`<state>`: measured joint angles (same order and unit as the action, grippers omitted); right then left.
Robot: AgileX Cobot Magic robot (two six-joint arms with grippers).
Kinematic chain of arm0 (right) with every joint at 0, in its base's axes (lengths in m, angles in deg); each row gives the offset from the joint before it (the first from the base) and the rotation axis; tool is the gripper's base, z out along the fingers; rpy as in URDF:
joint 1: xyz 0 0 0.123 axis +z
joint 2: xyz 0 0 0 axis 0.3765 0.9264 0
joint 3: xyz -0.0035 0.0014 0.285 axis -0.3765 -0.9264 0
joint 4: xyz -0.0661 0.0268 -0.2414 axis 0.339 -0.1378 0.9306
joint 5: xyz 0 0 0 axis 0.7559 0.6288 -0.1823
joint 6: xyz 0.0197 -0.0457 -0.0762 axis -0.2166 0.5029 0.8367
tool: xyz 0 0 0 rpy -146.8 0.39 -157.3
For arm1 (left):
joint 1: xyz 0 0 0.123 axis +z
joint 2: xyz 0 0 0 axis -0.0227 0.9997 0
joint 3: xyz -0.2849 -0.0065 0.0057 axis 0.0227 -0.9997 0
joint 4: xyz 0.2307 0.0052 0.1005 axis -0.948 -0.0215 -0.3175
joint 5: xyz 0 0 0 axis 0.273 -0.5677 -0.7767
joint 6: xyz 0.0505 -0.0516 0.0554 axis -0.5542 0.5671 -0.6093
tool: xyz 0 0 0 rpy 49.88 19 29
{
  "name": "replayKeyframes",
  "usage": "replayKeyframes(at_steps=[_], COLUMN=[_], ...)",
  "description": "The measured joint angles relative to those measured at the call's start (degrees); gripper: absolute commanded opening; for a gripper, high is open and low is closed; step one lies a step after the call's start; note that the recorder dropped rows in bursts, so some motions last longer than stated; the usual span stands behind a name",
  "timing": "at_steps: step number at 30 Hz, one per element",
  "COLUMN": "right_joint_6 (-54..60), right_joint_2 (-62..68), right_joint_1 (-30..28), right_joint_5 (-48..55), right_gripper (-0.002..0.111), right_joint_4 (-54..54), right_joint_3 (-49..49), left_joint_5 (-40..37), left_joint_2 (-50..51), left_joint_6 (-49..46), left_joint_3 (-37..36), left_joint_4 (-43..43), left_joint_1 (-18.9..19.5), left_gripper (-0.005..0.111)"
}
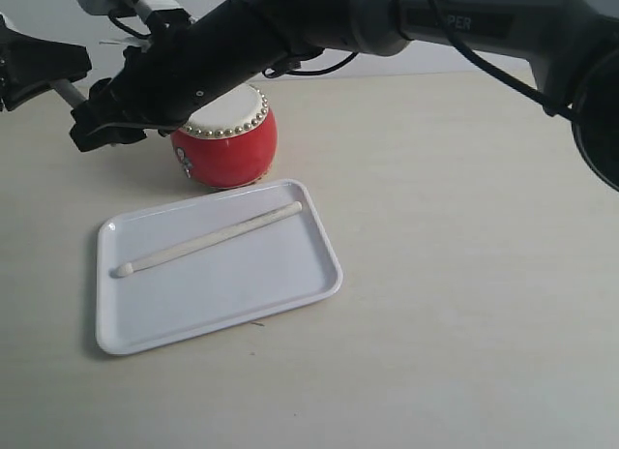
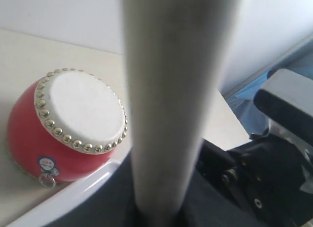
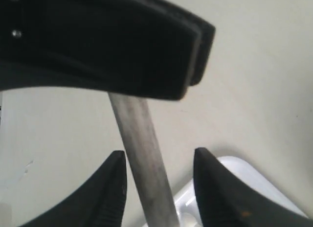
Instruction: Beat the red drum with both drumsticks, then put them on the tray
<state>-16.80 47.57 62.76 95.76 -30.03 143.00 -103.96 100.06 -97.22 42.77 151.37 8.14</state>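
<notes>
The red drum (image 1: pixel 227 144) (image 2: pixel 73 119) stands upright just behind the white tray (image 1: pixel 242 284) (image 2: pixel 73 192). One drumstick (image 1: pixel 208 238) lies slantwise on the tray. My left gripper (image 1: pixel 39 76) (image 3: pixel 122 51), at the far left above the table, is shut on the other drumstick (image 1: pixel 70 93) (image 2: pixel 171 114) (image 3: pixel 144 153). My right gripper (image 1: pixel 92 128) (image 3: pixel 159 152) has reached across in front of the drum and stands open, one finger on each side of that held stick. One of its fingers (image 3: pixel 115 188) is close beside the stick, the other apart from it.
The right arm (image 1: pixel 387 18) stretches across the back of the table over the drum, hiding part of the drum skin. Bare beige tabletop (image 1: pixel 464 275) lies to the right of the tray. A pale wall runs along the back.
</notes>
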Motion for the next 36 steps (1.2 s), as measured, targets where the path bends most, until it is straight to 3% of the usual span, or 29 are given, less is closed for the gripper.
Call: replayKeyframes(at_steps=[7,14,17,21,26,28,32,36], right_joint_6=[2.96,3.82,3.95,3.33,0.85,-0.15,-0.75,-3.24], right_joint_2=[0.0,0.0,0.0,0.0,0.0,0.0,0.0,-1.47], right_joint_1=[0.0,0.0,0.0,0.0,0.0,0.0,-0.53,-2.68], right_joint_5=[0.0,0.97,1.08,1.21,-0.16,-0.72,-2.01,-3.39], right_gripper=[0.039,0.0,0.0,0.0,0.0,0.0,0.0,0.0], right_joint_4=[-3.52,-4.02,-4.02,-4.02,-4.16,-4.16,-3.73,0.6], right_joint_3=[0.0,0.0,0.0,0.0,0.0,0.0,0.0,0.0], left_joint_5=[-1.51,-1.54,-1.64,-1.67,-1.67,-1.67,-1.67,-1.67], left_joint_2=[0.0,0.07,0.22,0.22,0.22,0.22,0.22,0.22], left_joint_6=[-0.21,-0.11,-0.01,-0.01,-0.65,-0.65,-0.65,-0.65], left_joint_3=[0.0,0.0,0.0,0.0,0.0,0.0,0.0,0.0], left_joint_4=[-1.29,-1.43,-1.43,-1.32,-1.32,-1.32,-1.32,-1.32], left_joint_1=[-0.09,-0.09,-0.09,-0.09,-0.09,-0.09,0.16,2.02], left_gripper=[0.0,0.0,0.004,0.03,0.083,0.092,0.089,0.07])
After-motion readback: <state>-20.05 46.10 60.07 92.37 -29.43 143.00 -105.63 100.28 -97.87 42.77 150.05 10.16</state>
